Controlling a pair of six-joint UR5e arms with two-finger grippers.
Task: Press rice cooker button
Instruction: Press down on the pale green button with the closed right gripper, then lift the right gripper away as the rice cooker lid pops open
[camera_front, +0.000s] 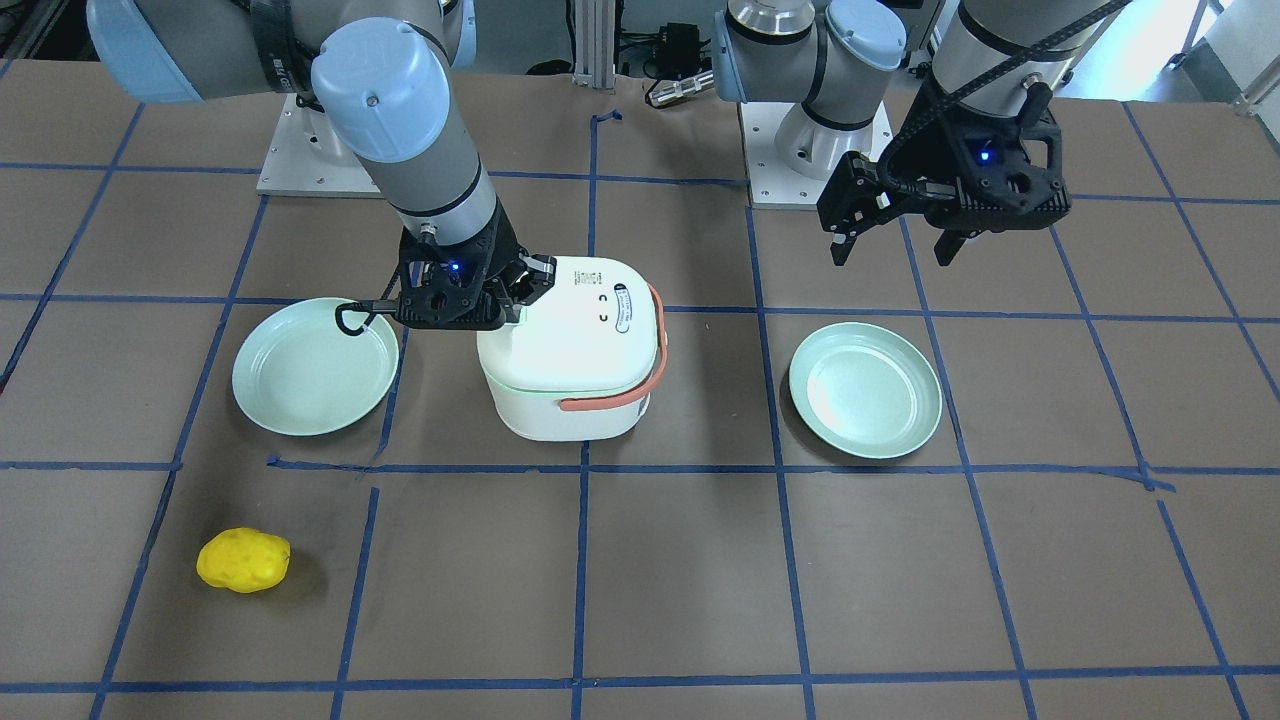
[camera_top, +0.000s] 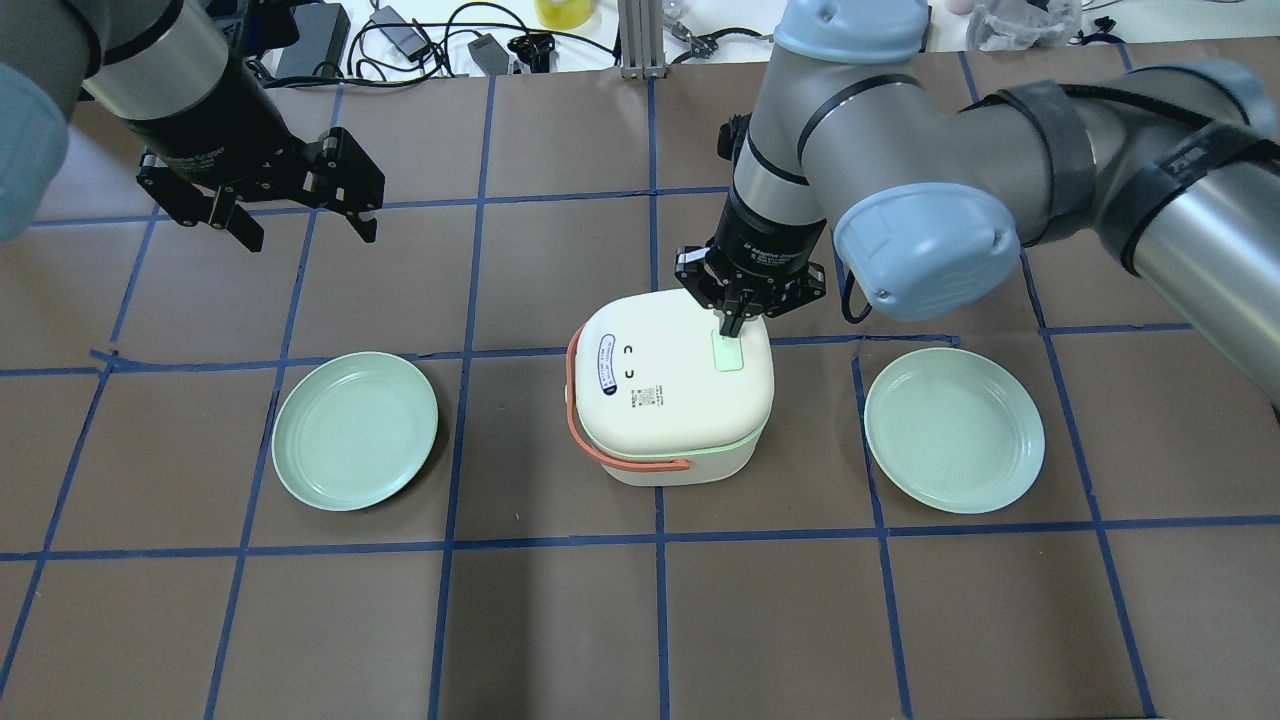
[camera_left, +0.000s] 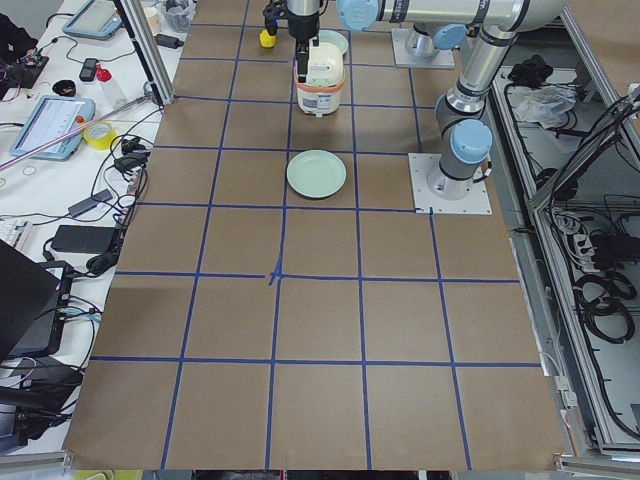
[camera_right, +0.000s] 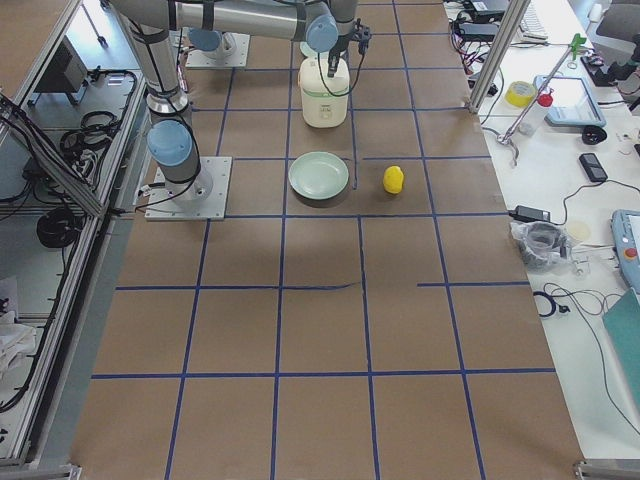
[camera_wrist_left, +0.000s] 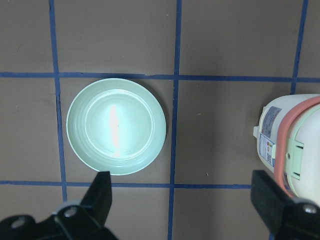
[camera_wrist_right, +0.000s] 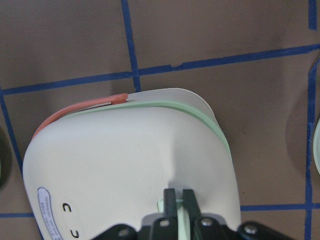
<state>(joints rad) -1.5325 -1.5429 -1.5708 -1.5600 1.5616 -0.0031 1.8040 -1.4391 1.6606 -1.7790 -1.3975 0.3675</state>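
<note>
Clearly the pressing step is in hand: the right gripper (camera_top: 733, 328), fingers pinched together, meets the green button (camera_top: 728, 355) atop the cooker (camera_top: 660, 400), mid-table (camera_top: 560, 620). Next, I judge, comes a short push straight down. The left gripper (camera_top: 308, 235) hangs spread, well apart.

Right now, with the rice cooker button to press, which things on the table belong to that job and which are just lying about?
In the job:
rice cooker
pale green lid button
right gripper, shut, tips at that button

Lying about:
plate on the robot's left
plate on the robot's right
yellow lump
left gripper, open, idle above the table
</note>
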